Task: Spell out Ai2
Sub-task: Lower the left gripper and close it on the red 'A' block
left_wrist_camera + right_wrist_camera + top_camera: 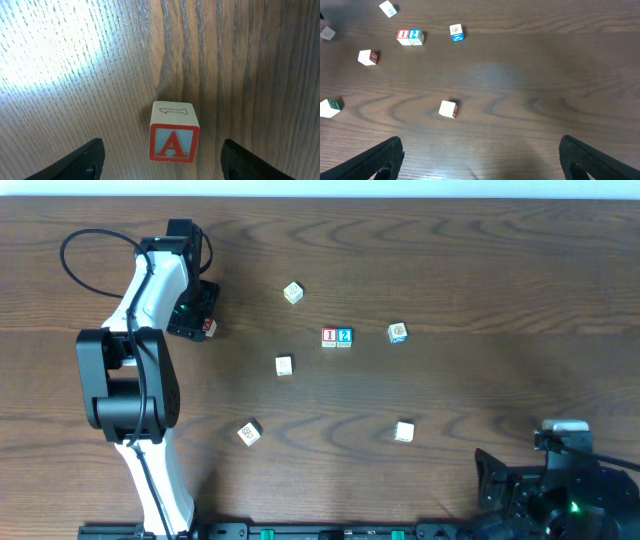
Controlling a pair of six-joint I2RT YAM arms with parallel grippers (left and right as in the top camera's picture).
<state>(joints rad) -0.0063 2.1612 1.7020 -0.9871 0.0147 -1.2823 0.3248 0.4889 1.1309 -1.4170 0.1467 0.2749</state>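
The A block, a red letter in a red frame, stands on the table between the fingers of my left gripper, which is open around it without touching. In the overhead view this block peeks out beside the left gripper at the far left. The red I block and blue 2 block stand side by side, touching, at the table's middle; the right wrist view shows both the I block and the 2 block. My right gripper is open and empty near the front right corner.
Loose blocks lie scattered: one at the back, one with blue marks right of the 2, one left of the pair, one at front left, one at front middle. The wooden table shows bare wood at the right.
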